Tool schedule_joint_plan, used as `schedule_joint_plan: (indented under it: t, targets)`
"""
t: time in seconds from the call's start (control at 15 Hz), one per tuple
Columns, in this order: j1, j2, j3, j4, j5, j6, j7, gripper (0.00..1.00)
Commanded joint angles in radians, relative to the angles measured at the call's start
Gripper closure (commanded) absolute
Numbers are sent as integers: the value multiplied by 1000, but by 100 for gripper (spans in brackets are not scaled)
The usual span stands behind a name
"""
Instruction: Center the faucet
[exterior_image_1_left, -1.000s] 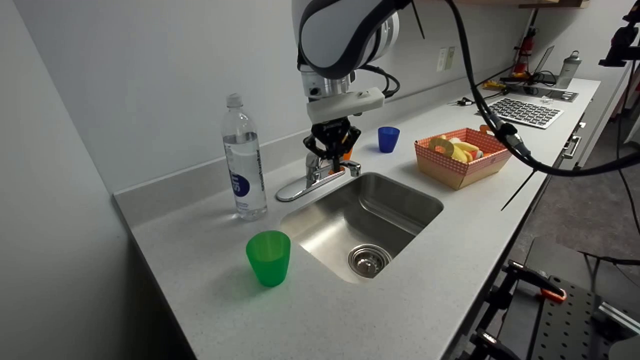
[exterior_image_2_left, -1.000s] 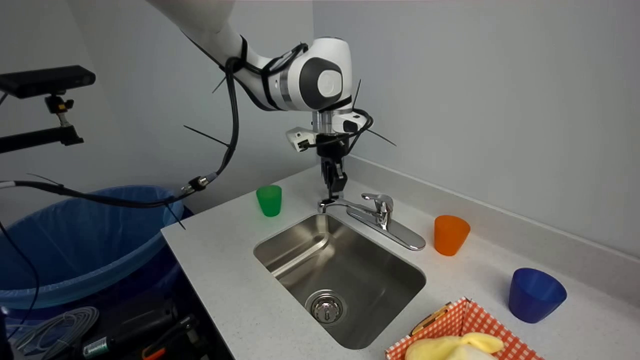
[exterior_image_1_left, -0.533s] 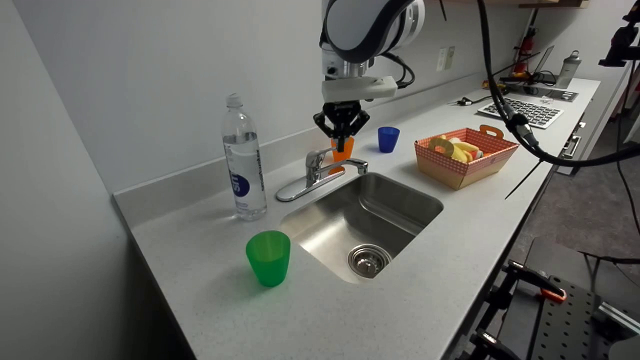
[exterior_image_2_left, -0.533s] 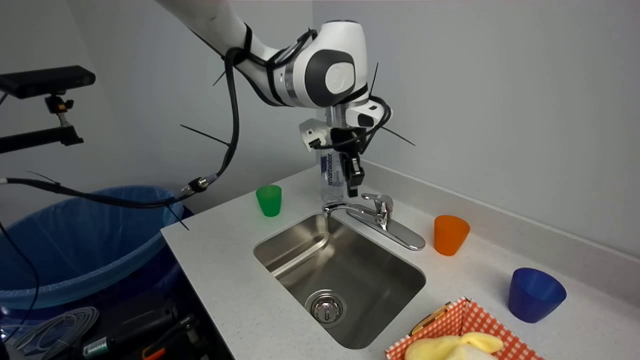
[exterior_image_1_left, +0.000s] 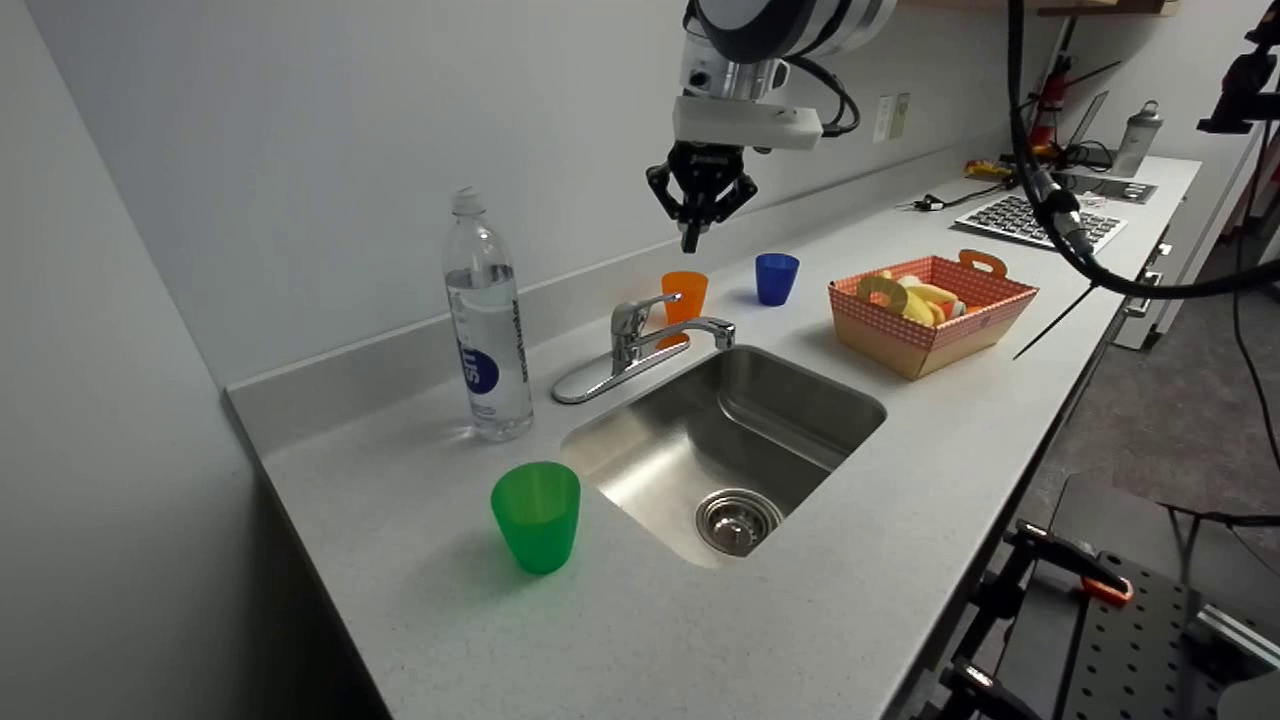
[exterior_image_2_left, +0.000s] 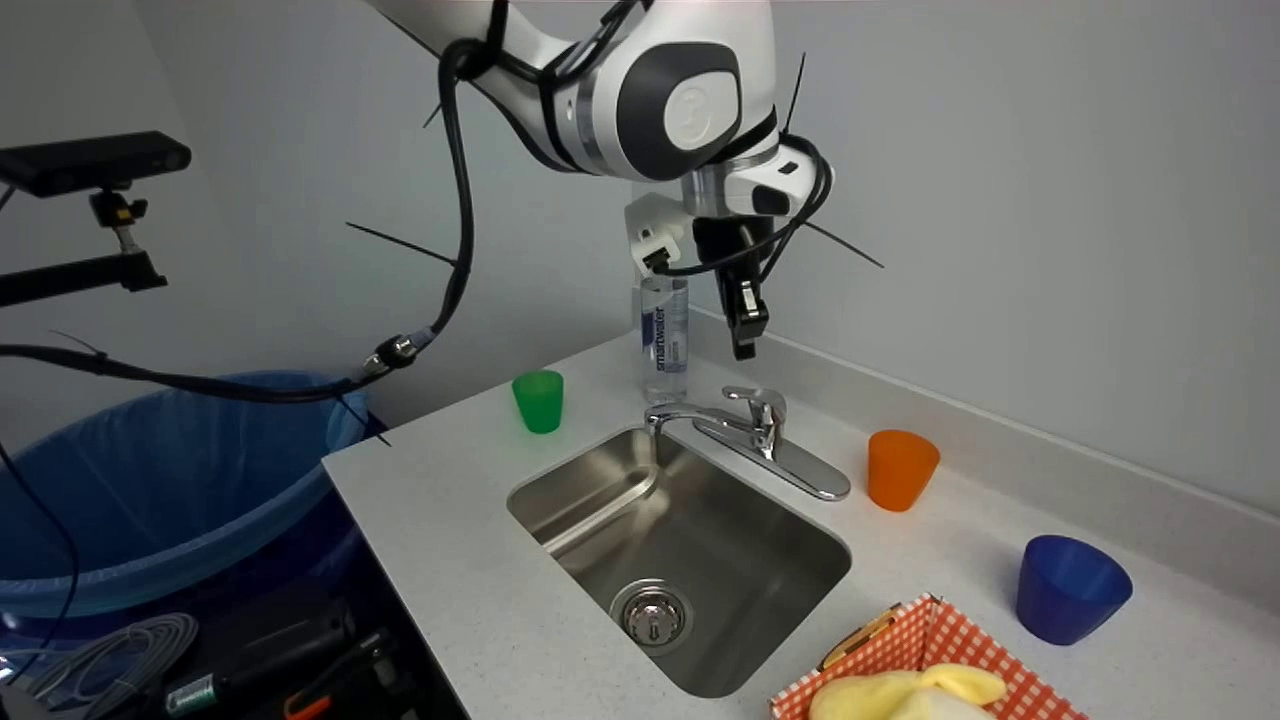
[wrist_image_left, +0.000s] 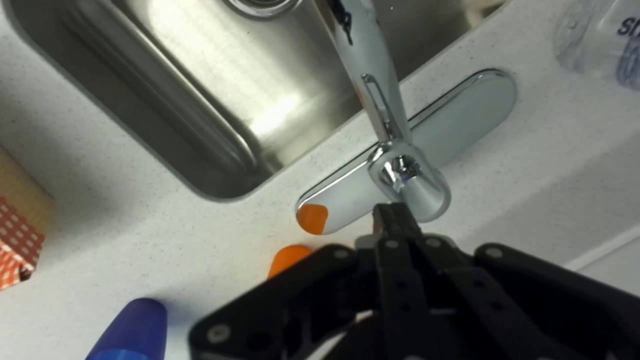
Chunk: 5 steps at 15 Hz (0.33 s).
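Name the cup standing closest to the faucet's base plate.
The orange cup, just off one end of the base plate and mirrored in it; the blue cup and green cup stand farther off.

In an exterior view, the jaws hang above the faucet (exterior_image_2_left: 767, 432).

arm (exterior_image_2_left: 690, 110): white, dark-grey panels (exterior_image_2_left: 640, 100) | silver collar (exterior_image_2_left: 706, 192) | black cables (exterior_image_2_left: 465, 200) | end effector (exterior_image_1_left: 691, 240): black, round grey screws (wrist_image_left: 218, 333)
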Motion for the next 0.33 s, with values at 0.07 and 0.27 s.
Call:
schedule_joint_plan:
  t: [0.07,0.27]
  targets:
    - [-5,-8,22,0,9,-5,-19,99]
    - [-5,-8,25,-1,9,-5,-22,99]
